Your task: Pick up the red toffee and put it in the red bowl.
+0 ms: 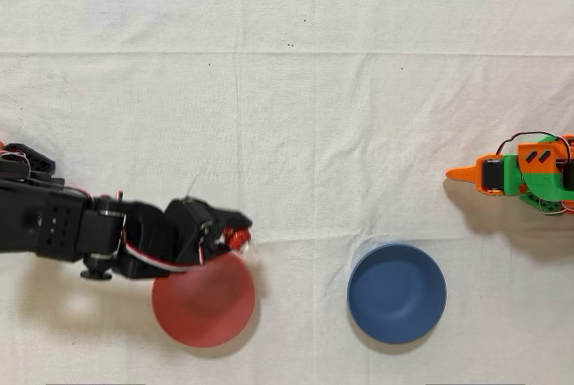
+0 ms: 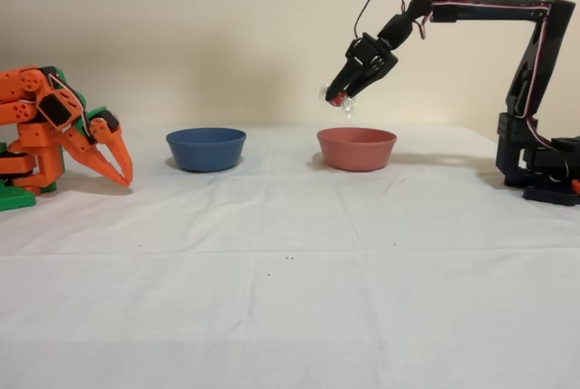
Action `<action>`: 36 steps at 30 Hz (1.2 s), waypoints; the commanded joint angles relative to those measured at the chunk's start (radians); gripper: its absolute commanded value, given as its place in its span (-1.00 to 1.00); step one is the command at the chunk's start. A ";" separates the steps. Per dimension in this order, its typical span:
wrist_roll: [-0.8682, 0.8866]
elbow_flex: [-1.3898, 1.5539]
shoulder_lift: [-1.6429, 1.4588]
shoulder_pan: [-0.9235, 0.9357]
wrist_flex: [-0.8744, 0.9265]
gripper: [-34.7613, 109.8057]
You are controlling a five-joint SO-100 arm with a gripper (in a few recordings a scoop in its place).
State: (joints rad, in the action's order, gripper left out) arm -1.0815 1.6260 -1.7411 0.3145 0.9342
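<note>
My black gripper (image 1: 235, 234) (image 2: 339, 96) hangs in the air, shut on the red toffee (image 1: 239, 240) (image 2: 337, 99). The candy's clear wrapper tail dangles below the fingertips. In the overhead view the toffee sits over the upper right rim of the red bowl (image 1: 204, 300). In the fixed view it hangs a short way above the left rim of the red bowl (image 2: 356, 148), apart from it. The bowl's inside shows nothing in it.
A dark blue bowl (image 1: 396, 293) (image 2: 206, 148) stands beside the red one on the white cloth (image 1: 287, 116). The idle orange arm (image 1: 520, 175) (image 2: 54, 131) rests at the right edge in the overhead view, at the left in the fixed view.
</note>
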 commanded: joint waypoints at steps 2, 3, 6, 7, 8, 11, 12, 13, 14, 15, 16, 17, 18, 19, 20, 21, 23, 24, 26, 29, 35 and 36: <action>-0.028 -0.066 -0.057 0.114 -0.038 -0.32; -0.031 -0.064 -0.055 0.130 -0.046 -0.32; -0.032 -0.064 -0.046 0.176 -0.058 -0.32; -0.031 -0.061 -0.044 0.189 -0.064 -0.32; -0.028 -0.057 -0.043 0.199 -0.069 -0.32; -0.018 -0.038 -0.043 0.230 -0.083 -0.32; -0.017 -0.031 -0.046 0.239 -0.087 -0.32; -0.014 -0.020 -0.049 0.249 -0.091 -0.32; -0.011 -0.008 -0.052 0.256 -0.095 -0.32; -0.009 0.005 -0.054 0.264 -0.100 -0.32; -0.005 0.018 -0.054 0.272 -0.106 -0.32; 0.000 0.031 -0.054 0.279 -0.112 -0.32; 0.008 0.040 -0.054 0.285 -0.118 -0.32; 0.015 0.048 -0.052 0.293 -0.121 -0.32; 0.023 0.058 -0.052 0.299 -0.124 -0.32; 0.031 0.071 -0.054 0.304 -0.124 -0.32; 0.040 0.100 -0.063 0.308 -0.129 -0.32; 0.044 0.115 -0.067 0.310 -0.132 -0.32; 0.051 0.143 -0.074 0.313 -0.137 -0.32; 0.057 0.176 -0.081 0.314 -0.143 -0.32; 0.064 0.195 -0.087 0.314 -0.155 -0.32; 0.067 0.193 -0.086 0.316 -0.158 -0.31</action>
State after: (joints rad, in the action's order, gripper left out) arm -1.0140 1.8300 -1.7411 0.6259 0.7854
